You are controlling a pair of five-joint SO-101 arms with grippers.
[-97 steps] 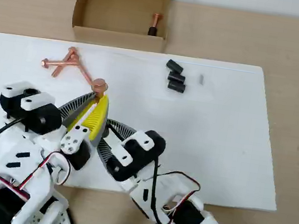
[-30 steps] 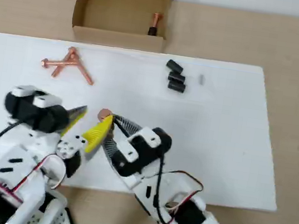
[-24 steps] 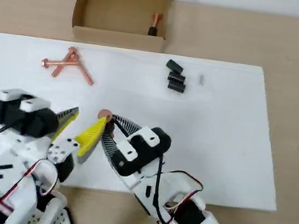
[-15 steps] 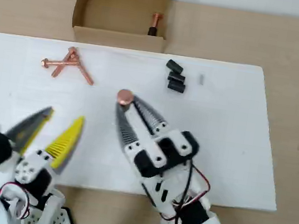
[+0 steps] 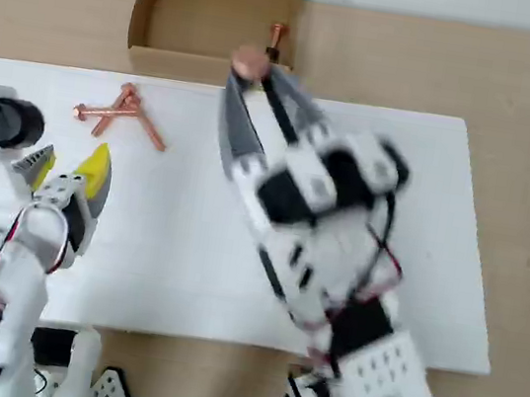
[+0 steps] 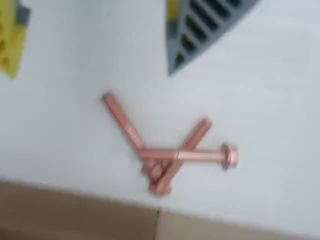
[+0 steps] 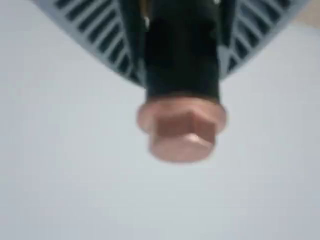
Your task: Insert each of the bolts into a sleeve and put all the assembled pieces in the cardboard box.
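- Right end effector (image 5: 248,76) clamps the sleeved bolt (image 7: 181,125) over the cardboard box (image 5: 185,65) front wall; early release likely drops it outside.
- Left end effector (image 6: 95,45) open, empty, near loose bolts (image 6: 165,155).

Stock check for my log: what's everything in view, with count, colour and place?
white mat: one, on the table.
cardboard box: one, brown, beyond the mat.
boxed piece: one, copper and black, inside the box.
held piece: one, copper and black, at the box's front wall.
loose bolts: three, copper, crossed on the mat.
left end effector: one, yellow and grey, open near the loose bolts.
right end effector: one, grey, shut on the held piece.
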